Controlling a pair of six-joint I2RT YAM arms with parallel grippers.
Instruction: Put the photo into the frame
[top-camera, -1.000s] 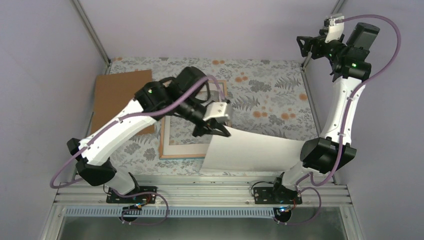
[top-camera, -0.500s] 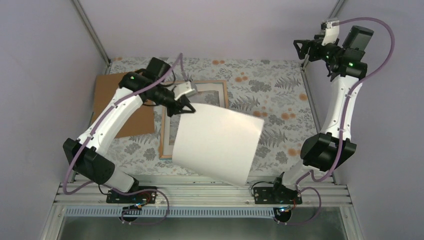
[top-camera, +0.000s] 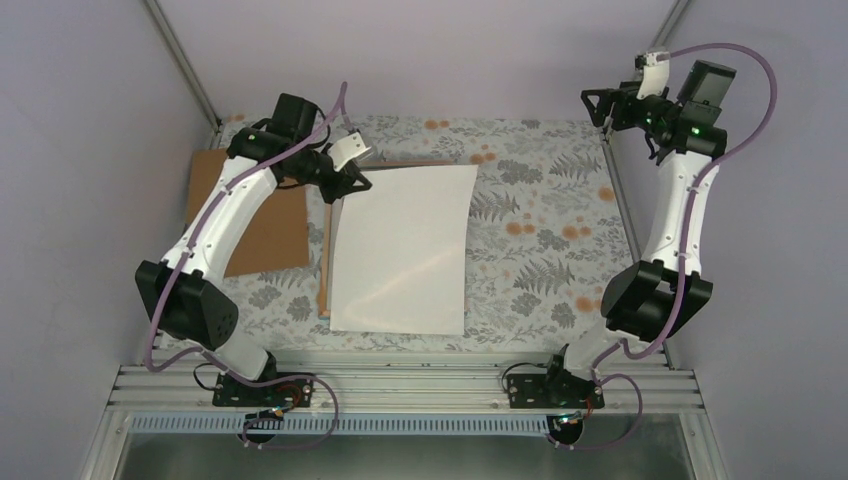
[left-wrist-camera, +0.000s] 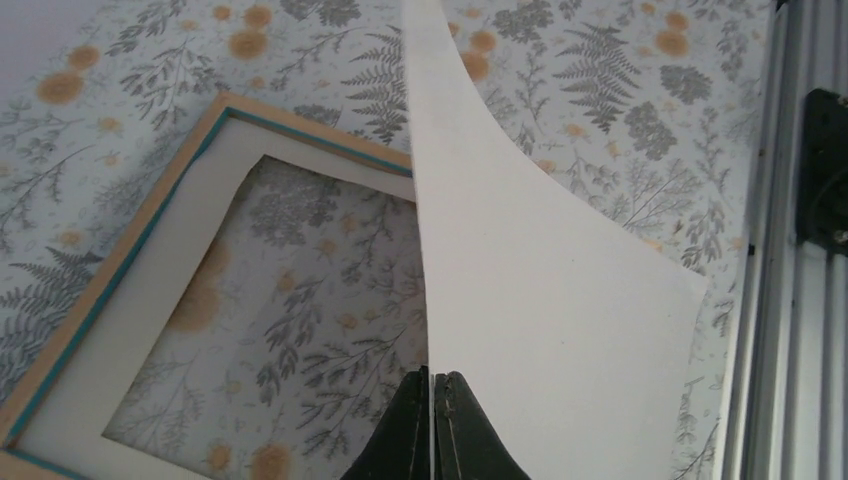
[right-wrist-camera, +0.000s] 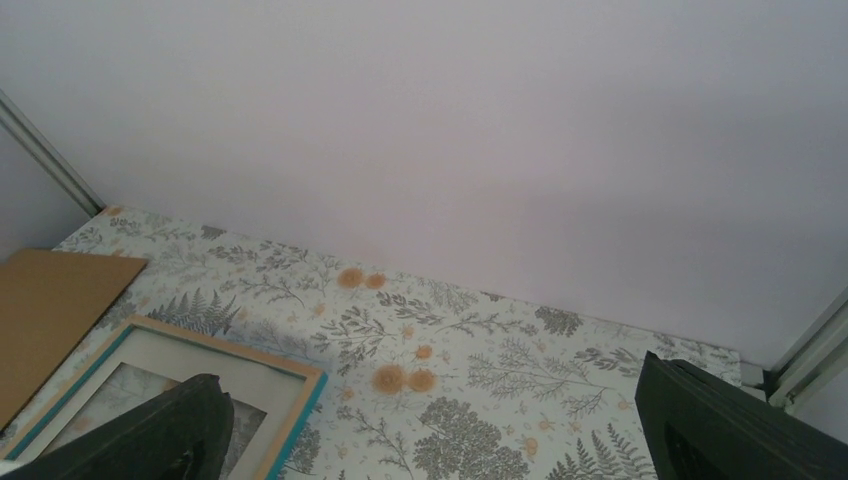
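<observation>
The left tool (left-wrist-camera: 432, 388) is pinched shut on one corner of the photo (top-camera: 400, 250). The sheet spreads out ahead of it, white back up and bowed, above the frame (left-wrist-camera: 120, 255) lying beneath on the floral tabletop (top-camera: 540, 200). The right tool (right-wrist-camera: 430, 435) gapes wide, holding nothing.

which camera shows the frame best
Left wrist: the frame lies open to it, one corner and pane clear. Top external sees only slivers beside the photo hiding it; right wrist catches two corners.
</observation>
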